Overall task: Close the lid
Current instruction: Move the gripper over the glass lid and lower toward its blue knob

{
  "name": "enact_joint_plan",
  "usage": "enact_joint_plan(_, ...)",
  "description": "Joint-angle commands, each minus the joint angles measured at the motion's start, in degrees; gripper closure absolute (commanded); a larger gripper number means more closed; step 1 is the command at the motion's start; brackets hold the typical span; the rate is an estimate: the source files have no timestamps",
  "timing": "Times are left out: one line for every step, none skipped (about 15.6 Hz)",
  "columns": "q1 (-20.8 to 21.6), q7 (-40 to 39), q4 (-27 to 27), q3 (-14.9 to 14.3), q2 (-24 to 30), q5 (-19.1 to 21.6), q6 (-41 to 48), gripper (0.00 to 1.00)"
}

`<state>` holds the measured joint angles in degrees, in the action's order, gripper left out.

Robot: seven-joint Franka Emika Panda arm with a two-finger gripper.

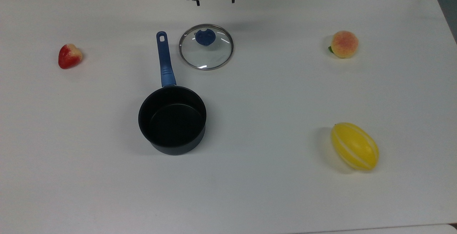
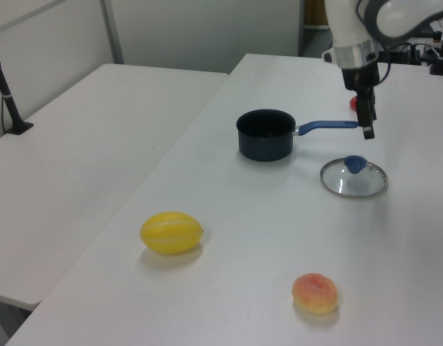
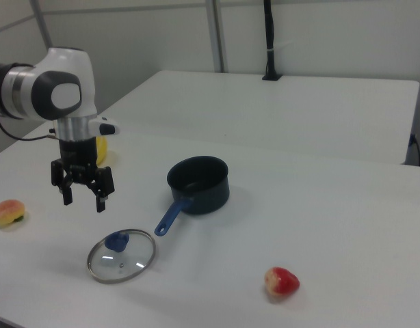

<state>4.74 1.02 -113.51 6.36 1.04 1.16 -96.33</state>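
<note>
- Gripper (image 3: 81, 195) hangs in the air above the bench (image 1: 271, 94), jaws spread wide, nothing in them; we see it empty in the right view.
- Lid (image 1: 206, 47) lies flat on the bench, knob (image 1: 204, 37) up, just beside the saucepan handle (image 1: 164, 59) on the top view's right, not touching it.
- Key relation: lid sits below the jaws and a bit toward the right view's right; in the left view the fingertips hover a little above the knob. We judge the next move is a short drop onto the knob.
- Round lid, so no long axis; the only grip point is the small blue knob, which has a notch on one side.
- Saucepan (image 1: 172, 119) stands open and empty, well apart from the jaws, handle pointing toward the arm's side of the bench. Lid has to travel along the handle line to reach it.
- Materials: lid is clear glass with a thin metal rim, smooth and glossy; knob looks like hard plastic. Pan is matte black, handle blue.
- Strawberry (image 1: 69, 55), peach (image 1: 343, 44) and yellow melon (image 1: 355, 146) lie far off to the sides; we expect no clash.
</note>
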Motion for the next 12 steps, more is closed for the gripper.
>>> enact_joint_plan(0.2,1.1,-4.8,0.8,1.6,-2.4,-5.3,0.0)
enact_joint_plan(-0.1,1.7,-6.0,0.9,1.7,-2.6,-7.4,0.0)
enact_joint_plan(-0.1,2.5,-7.6,0.9,1.8,-2.8,-9.7,0.0)
enact_joint_plan(0.0,3.0,-9.1,1.1,1.9,-3.6,-11.8,0.0)
enact_joint_plan(-0.1,3.7,-10.5,1.5,2.0,-4.7,-13.7,0.0)
enact_joint_plan(-0.2,4.2,-11.7,1.6,2.0,-5.0,-15.6,0.0)
enact_joint_plan(-0.4,4.2,-12.7,1.6,2.0,-5.0,-17.7,0.0)
enact_joint_plan(-0.5,4.3,-13.5,1.6,1.9,-5.0,-19.9,0.0)
enact_joint_plan(-0.9,4.3,-14.4,1.6,1.8,-5.0,-22.2,0.0)
enact_joint_plan(-1.1,4.3,-15.2,1.6,1.7,-5.0,-24.1,0.0)
enact_joint_plan(-1.2,4.3,-15.6,1.6,1.5,-5.0,-25.6,0.0)
enact_joint_plan(-1.2,4.3,-15.7,1.6,1.3,-5.0,-26.5,0.0)
